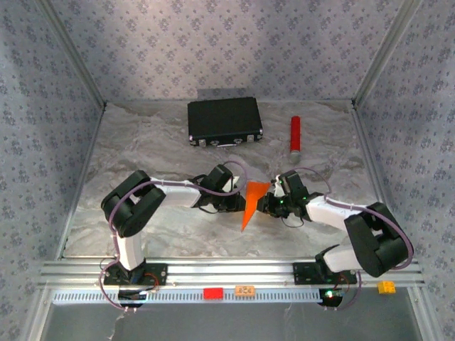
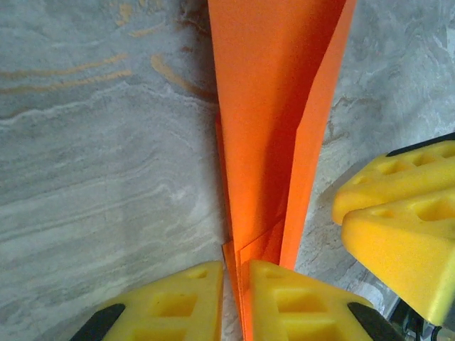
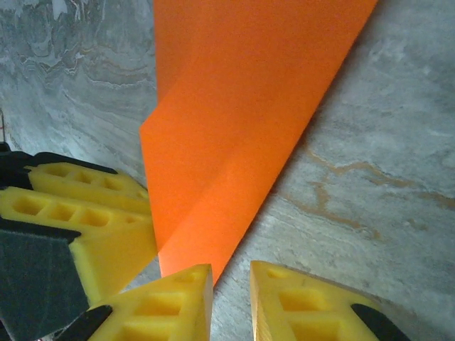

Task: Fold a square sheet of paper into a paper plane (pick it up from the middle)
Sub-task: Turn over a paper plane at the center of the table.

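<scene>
**Progress.** The table (image 1: 142, 149) carries a black case (image 1: 224, 121) and a red cylinder (image 1: 294, 135). Both lie well beyond the fingers and play no part here. The orange paper (image 1: 252, 202) sits between the two grippers. It is not a plain square but a long, narrow pointed shape with layered flaps and a lengthwise crease. Judged from this, the nose folds and the centre fold are done. The wing folds and final shaping appear to remain, so the task is well advanced but not complete.

**Finger state.**
- **Left gripper (image 2: 237, 302):** the fingers are nearly together. The paper's narrow end runs between them and appears pinched.
- **Right gripper (image 3: 231, 302):** the fingers are set narrowly apart, with bare table in the gap. The paper's lower corner meets the tip of one finger (image 3: 178, 298) and does not enter the gap.

**View differences.**
- **Top view:** gives the whole outline of the paper and both arms, but does not resolve either finger gap.
- **Left wrist view:** shows the stacked layers and flap edges just ahead of its fingers, with the other gripper's fingers close beside the paper.
- **Right wrist view:** shows one broad face with a single diagonal crease.
</scene>
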{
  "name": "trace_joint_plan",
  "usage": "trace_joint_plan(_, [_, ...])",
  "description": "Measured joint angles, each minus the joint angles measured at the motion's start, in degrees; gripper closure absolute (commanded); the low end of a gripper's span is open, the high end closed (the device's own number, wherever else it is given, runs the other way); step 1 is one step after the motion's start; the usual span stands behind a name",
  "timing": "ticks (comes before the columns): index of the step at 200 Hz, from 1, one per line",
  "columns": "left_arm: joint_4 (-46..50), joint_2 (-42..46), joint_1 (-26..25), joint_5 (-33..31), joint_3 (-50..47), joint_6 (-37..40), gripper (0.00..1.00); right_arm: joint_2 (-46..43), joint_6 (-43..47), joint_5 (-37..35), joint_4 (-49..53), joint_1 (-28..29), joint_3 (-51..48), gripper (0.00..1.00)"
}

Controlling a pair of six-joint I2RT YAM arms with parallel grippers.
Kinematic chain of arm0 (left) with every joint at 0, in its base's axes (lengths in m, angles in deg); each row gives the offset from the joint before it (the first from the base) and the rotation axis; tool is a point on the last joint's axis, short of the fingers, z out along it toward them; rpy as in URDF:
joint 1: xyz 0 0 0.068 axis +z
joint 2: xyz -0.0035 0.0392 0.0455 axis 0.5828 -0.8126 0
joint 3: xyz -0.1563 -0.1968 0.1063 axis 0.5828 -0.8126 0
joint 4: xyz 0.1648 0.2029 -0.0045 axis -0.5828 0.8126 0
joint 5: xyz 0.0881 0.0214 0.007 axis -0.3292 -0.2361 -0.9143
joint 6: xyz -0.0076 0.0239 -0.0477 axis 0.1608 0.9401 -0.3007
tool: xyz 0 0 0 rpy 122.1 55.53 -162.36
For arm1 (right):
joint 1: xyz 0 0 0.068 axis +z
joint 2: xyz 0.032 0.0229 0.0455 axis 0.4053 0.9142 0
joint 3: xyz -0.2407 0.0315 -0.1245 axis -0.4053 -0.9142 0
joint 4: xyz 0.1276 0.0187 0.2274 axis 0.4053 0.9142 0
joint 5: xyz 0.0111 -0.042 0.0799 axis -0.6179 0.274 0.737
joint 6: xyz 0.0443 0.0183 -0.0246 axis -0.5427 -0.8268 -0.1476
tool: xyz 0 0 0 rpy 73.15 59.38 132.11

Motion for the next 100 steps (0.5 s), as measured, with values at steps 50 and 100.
trace_joint_plan(50, [-0.22,0.0,-0.02,2.1,0.0,0.0,0.82,2.19,0.0,0.76,-0.33,0.22,0.66,0.78])
trace_joint_plan(100, [-0.17,-0.33,-0.02,3.34,0.0,0.39,0.8,2.82,0.02,1.18,-0.5,0.31,0.66,0.79])
